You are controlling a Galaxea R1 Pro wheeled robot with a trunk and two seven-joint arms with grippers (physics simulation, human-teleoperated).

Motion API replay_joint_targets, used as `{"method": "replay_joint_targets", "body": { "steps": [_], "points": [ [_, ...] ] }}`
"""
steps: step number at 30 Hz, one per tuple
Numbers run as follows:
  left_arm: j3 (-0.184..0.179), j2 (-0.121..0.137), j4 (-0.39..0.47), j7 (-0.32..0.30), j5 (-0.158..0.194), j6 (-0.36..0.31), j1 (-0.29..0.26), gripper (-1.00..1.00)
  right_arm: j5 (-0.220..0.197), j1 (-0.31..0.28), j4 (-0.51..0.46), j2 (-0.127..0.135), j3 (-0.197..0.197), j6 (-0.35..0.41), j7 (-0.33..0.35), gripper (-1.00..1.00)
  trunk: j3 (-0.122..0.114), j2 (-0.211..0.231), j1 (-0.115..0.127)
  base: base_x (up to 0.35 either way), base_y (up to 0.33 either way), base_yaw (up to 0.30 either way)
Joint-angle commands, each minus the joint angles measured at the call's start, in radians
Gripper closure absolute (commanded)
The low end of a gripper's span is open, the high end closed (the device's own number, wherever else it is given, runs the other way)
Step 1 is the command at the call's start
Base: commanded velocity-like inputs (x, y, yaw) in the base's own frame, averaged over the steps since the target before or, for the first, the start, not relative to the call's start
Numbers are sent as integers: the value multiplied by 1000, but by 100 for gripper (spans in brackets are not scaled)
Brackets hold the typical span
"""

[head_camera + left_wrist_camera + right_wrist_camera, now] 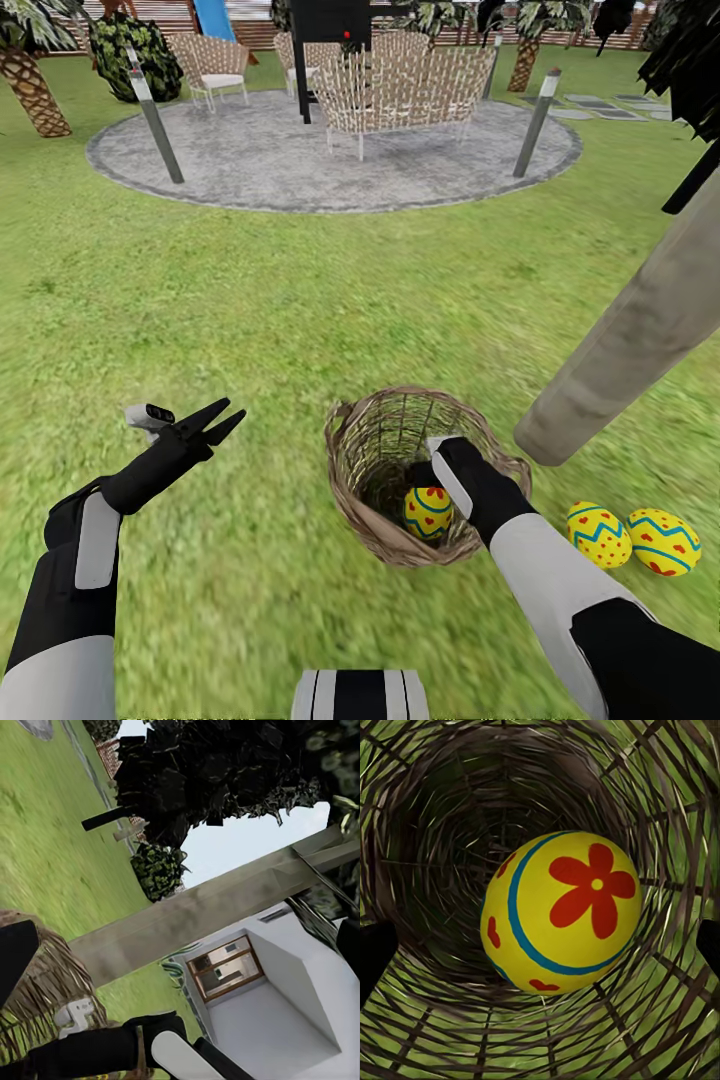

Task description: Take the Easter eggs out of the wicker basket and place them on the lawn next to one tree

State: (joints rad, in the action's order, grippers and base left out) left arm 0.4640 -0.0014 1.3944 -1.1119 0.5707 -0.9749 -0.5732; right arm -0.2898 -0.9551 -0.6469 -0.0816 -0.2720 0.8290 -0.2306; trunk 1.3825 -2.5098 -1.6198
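Note:
The wicker basket (365, 500) stands on the lawn (260, 330) with one yellow Easter egg (428, 512) inside. My right gripper (432, 482) reaches down into it. In the right wrist view, that egg (561, 911) with its red flower lies on the basket floor (450, 832), and the dark fingertips (375, 961) stand wide on either side, open. Two more eggs (598, 534) (664, 541) lie on the grass at the foot of the tree's grey-beige trunk (640, 325). My left gripper (222, 420) hovers open over grass left of the basket.
The leaning trunk (217, 904) crosses close to the right of the basket (41, 982). Farther ahead is the grey round patio (330, 160) with wicker chairs (400, 90) and two posts (155, 120). A palm (30, 85) and a bush (135, 55) stand far left.

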Motion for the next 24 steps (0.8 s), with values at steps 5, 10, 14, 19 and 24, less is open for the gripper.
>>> {"method": "replay_joint_targets", "body": {
  "steps": [5, 10, 14, 19, 24],
  "points": [
    [1, 0, 0, -2, 2, -5, -1, -100, -10, -1, -1, 1, -4, 2, -31, -100, 20, -1, -2, 0, 0, 0],
    [1, 0, 0, -2, 2, -5, -1, -100, -6, -1, -3, 0, -4, 2, -45, -100, 39, -3, -4, 0, 0, 0],
    [1, 0, 0, -1, 2, -5, -1, -100, -4, -1, -4, 0, -4, 2, -46, -100, 55, -4, -6, 0, 0, 0],
    [1, -1, 0, 0, 2, -4, -1, -100, -3, -1, -8, 0, -4, 2, -47, -100, 74, -5, -8, 0, 0, 0],
    [1, -1, 0, 1, 2, -4, -1, -100, -3, -1, -12, 2, -4, 2, -47, -100, 94, -6, -11, 0, 0, 0]
  ]
}}
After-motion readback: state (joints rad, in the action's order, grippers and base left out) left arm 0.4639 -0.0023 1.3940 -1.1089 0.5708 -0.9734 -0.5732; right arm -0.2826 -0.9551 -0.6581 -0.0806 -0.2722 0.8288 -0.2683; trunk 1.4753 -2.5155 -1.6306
